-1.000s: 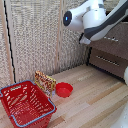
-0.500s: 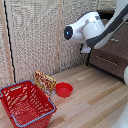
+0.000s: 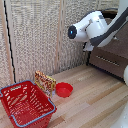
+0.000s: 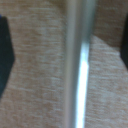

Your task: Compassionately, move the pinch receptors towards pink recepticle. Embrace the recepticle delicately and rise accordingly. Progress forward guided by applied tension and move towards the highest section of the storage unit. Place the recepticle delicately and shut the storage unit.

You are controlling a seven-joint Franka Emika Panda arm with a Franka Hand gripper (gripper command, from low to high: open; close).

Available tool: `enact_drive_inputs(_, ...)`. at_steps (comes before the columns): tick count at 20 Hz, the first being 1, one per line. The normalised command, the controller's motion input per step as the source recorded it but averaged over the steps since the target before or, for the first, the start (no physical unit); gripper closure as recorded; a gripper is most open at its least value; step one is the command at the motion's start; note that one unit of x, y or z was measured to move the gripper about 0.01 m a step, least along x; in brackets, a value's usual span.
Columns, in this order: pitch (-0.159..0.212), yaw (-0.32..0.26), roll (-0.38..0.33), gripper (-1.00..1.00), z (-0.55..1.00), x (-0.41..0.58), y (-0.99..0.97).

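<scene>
Seemingly we are early in the task: our arm [image 3: 92, 27] is up against the storage unit [image 3: 112, 55] at the exterior view's right, and the wrist view is filled by 1 long silver bar handle [image 4: 77, 65] running between our 2 dark fingers [image 4: 4, 55], which stand spread on either side of it without visibly touching it. We judge the pink recepticle to be the red bowl beside the red basket in the exterior view, so it is not yet inside. What looks left is putting it inside and closing the highest section, whose position we cannot tell.
</scene>
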Motion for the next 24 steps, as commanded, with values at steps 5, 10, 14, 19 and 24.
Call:
enact_drive_inputs(5, -0.111, 0.005, 0.014, 1.00, 0.45, -0.037, -0.35)
enact_drive_inputs(10, -0.077, 0.045, 0.037, 1.00, 0.33, 0.008, -0.41)
enact_drive_inputs(14, -0.006, 0.088, 0.004, 1.00, 0.25, 0.151, -0.57)
enact_drive_inputs(19, -0.002, 0.139, 0.000, 1.00, 0.14, 0.181, -0.76)
enact_drive_inputs(24, -0.014, 0.168, 0.003, 1.00, 0.09, 0.204, -0.76)
